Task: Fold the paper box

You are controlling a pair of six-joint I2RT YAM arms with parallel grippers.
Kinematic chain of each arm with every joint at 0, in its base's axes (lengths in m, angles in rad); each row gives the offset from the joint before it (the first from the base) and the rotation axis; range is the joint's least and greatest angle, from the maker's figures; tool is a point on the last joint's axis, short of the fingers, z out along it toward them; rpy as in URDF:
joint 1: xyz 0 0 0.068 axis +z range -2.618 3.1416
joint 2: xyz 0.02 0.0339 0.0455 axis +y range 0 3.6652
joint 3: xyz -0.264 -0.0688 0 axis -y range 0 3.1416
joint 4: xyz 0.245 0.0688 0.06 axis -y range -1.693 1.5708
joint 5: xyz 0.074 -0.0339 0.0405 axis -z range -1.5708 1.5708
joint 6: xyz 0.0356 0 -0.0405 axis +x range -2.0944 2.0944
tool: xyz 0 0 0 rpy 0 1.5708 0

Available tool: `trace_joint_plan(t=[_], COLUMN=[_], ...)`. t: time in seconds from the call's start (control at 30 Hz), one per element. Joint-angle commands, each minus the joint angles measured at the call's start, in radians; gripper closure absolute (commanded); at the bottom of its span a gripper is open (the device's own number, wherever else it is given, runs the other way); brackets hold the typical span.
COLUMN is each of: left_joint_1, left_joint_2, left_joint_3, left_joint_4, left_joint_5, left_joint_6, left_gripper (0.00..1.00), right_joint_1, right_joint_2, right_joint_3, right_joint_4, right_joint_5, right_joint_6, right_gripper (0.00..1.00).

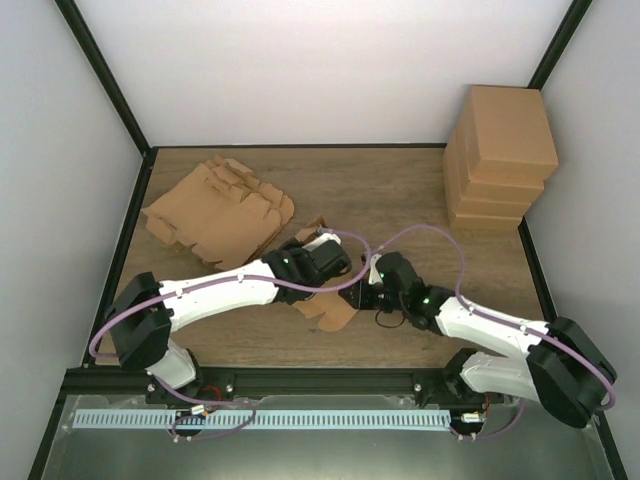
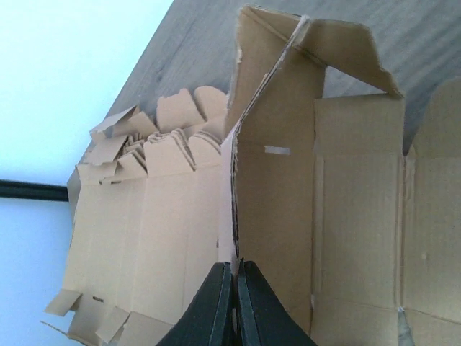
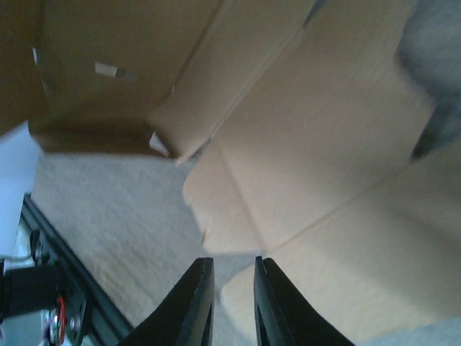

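Black fingers of the left gripper are clenched on the top edge of a raised wall of the paper box, which stands upright beside its flat base panels. The box lies on the wooden table near its front edge, between the two wrists. Fingers of the right gripper stand slightly parted over a flap, gripping nothing visible. Flat cardboard blanks are piled at rear left, and finished boxes are stacked at rear right.
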Motion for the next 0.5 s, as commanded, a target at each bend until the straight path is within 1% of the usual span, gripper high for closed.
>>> trace_joint_plan(t=[0.0, 0.07, 0.1, 0.17, 0.2, 0.27, 0.33, 0.4, 0.47], left_joint_1=[-0.045, -0.058, -0.061, -0.063, -0.062, -0.062, -0.060, -0.058, -0.058], left_joint_2=[0.031, 0.045, 0.050, 0.057, 0.058, 0.058, 0.064, 0.079, 0.087], left_joint_3=[-0.051, -0.067, -0.074, -0.078, -0.079, -0.085, -0.098, -0.094, -0.092], left_joint_4=[0.102, 0.130, 0.141, 0.156, 0.162, 0.184, 0.211, 0.213, 0.214], left_joint_5=[-0.050, -0.067, -0.073, -0.068, -0.063, -0.054, -0.066, -0.078, -0.065], left_joint_6=[0.126, 0.152, 0.164, 0.177, 0.180, 0.197, 0.217, 0.215, 0.211], left_gripper=[0.96, 0.96, 0.96, 0.96, 0.96, 0.96, 0.96, 0.96, 0.96], right_joint_1=[-0.102, -0.143, -0.154, -0.157, -0.156, -0.146, -0.145, -0.143, -0.142], right_joint_2=[0.052, 0.096, 0.109, 0.118, 0.115, 0.096, 0.085, 0.105, 0.156], right_joint_3=[0.075, 0.104, 0.118, 0.135, 0.130, 0.075, 0.008, -0.041, -0.051], right_joint_4=[0.001, 0.011, 0.016, 0.044, 0.073, 0.192, 0.338, 0.482, 0.567], right_joint_5=[-0.023, -0.041, -0.032, 0.022, 0.050, 0.112, 0.138, 0.124, 0.138], right_joint_6=[-0.075, -0.089, -0.102, -0.143, -0.193, -0.262, -0.314, -0.367, -0.389], right_gripper=[0.81, 0.65, 0.62, 0.62, 0.61, 0.61, 0.61, 0.61, 0.61])
